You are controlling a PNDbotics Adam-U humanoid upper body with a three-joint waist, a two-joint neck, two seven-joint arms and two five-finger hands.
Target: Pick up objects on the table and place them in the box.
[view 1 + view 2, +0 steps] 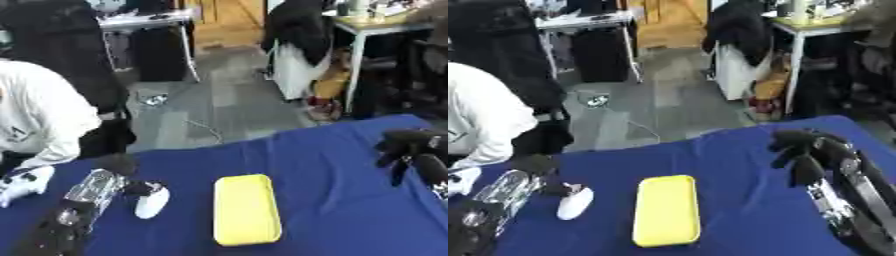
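Yellow case [247, 209] fully visible | left robot hand [131, 182] curled on half-hidden white object [152, 202] | right robot hand [798, 150] fingers curled, empty

Grey floor [219, 95], white-legged tables [354, 30] — perhaps a wooden door [667, 20] behind

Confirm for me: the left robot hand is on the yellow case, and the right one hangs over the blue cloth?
Not quite. The left robot hand is on the white object, beside the yellow case, as the left eye view shows. The right robot hand does hang over the blue cloth.

Blue tablecloth [332, 200], grey floor [219, 100], white table [815, 25], dark hanging coat [302, 30]
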